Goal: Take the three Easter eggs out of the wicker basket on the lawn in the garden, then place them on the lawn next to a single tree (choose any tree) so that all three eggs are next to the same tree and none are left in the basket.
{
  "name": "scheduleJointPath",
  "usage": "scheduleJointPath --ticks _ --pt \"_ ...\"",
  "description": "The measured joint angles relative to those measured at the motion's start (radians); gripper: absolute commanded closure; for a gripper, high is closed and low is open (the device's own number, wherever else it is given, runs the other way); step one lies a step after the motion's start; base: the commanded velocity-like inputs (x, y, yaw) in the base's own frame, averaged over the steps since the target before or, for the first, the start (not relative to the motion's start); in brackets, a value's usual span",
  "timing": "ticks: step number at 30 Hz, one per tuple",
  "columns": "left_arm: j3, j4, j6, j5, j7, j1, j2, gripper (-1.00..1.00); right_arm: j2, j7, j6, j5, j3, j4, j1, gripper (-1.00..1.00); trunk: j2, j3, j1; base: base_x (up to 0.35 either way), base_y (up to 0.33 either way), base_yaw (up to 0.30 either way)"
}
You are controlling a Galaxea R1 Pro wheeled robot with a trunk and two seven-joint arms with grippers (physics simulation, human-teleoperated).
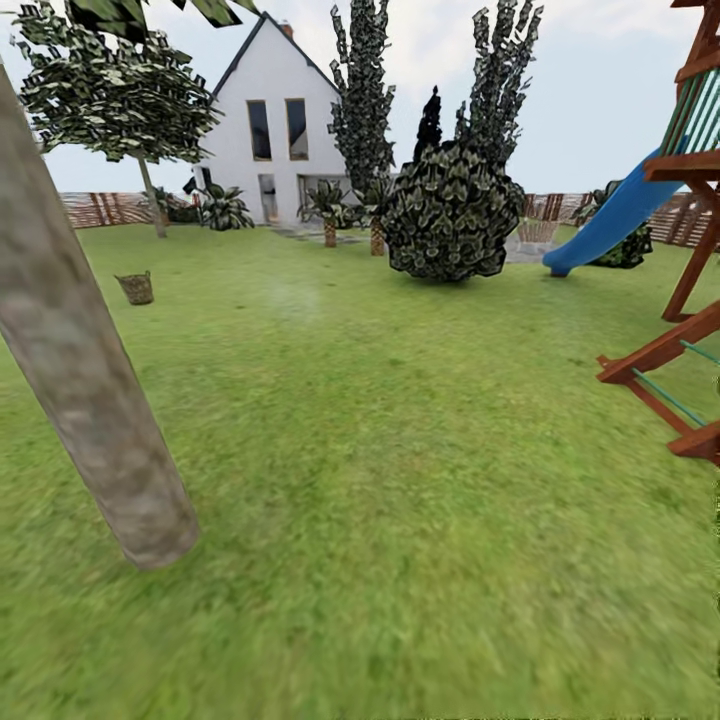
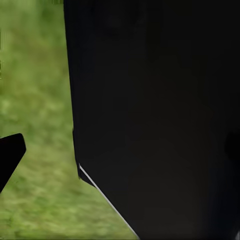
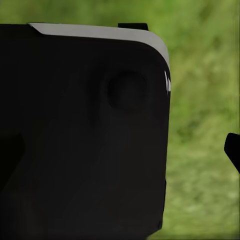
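Observation:
The wicker basket (image 1: pixel 136 288) stands small and far off on the lawn (image 1: pixel 400 480), at the left in the head view. The Easter eggs are hidden at this distance. A tree with a thick pale grey trunk (image 1: pixel 90 380) leans across the near left. A second leafy tree (image 1: pixel 110 95) stands beyond the basket near the fence. In the left wrist view one dark fingertip (image 2: pixel 10 154) of the left gripper shows over grass beside a black body panel (image 2: pixel 160 115). The right wrist view likewise has one dark fingertip (image 3: pixel 233 150) next to a black panel (image 3: pixel 85 135).
A white house (image 1: pixel 275 140) and a slat fence (image 1: pixel 100 208) close the back of the garden. A big dark bush (image 1: pixel 452 210) sits mid-distance. A wooden playset (image 1: pixel 690 300) with a blue slide (image 1: pixel 610 220) fills the right side. Narrow dark columnar trees (image 1: pixel 365 100) rise behind the bush.

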Motion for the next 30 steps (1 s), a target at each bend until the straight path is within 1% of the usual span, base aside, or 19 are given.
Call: scheduleJointPath --ticks 13,18,25,30 --pt "0.0 0.0 0.0 0.0 0.0 0.0 0.0 -1.0 0.0 0.0 0.0 -0.001 -0.002 0.0 0.0 -1.0 0.0 -0.018 0.0 0.101 0.0 -0.154" --pt "0.0 0.001 0.0 0.0 -0.001 0.0 0.0 -1.0 0.0 -0.001 0.0 -0.001 -0.003 -0.001 0.0 -1.0 0.0 -0.024 0.0 0.221 0.0 -0.023" --pt "0.0 0.0 0.0 0.0 -0.001 0.0 0.0 -1.0 -0.001 -0.001 0.0 0.008 0.004 -0.002 0.0 -1.0 0.0 -0.026 0.0 0.318 0.0 -0.002" --pt "0.0 -0.001 0.0 0.002 -0.003 0.002 -0.001 -1.0 0.0 -0.003 -0.014 0.01 0.007 -0.003 -0.008 -1.0 0.0 -0.026 0.0 0.0 0.0 0.0"
